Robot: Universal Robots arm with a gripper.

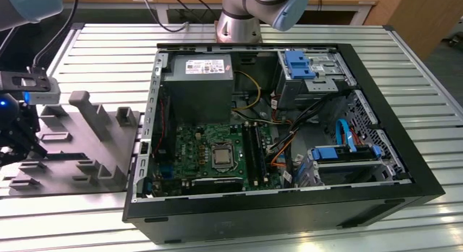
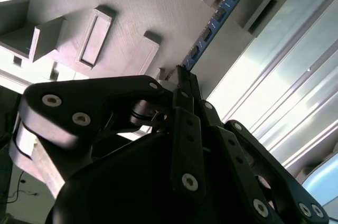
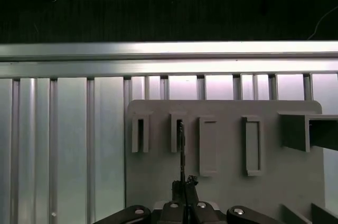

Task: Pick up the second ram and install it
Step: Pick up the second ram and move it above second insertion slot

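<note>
The second ram (image 2: 216, 18) is a slim blue board with black chips. In the first wrist view it appears edge-on as a thin dark strip (image 3: 181, 152). Its far end sits at a narrow slot of the grey holder (image 3: 227, 192). My gripper (image 2: 185, 73) is shut on the stick's near end, with the dark fingers (image 3: 174, 205) pressed together around it. In the exterior view the gripper (image 1: 14, 149) hangs over the grey holder (image 1: 79, 154) at that view's left, away from the open computer case (image 1: 405, 170). The green motherboard (image 1: 195, 146) with its long black sockets (image 1: 253, 149) lies inside the case.
The holder carries several upright blocks and empty slots (image 3: 252, 145). It rests on a ribbed aluminium table (image 1: 108, 51). Inside the case are a power supply (image 1: 197, 73), blue drive brackets (image 1: 298, 65) and loose cables (image 1: 289, 138). The arm's base (image 1: 239, 24) stands behind the case.
</note>
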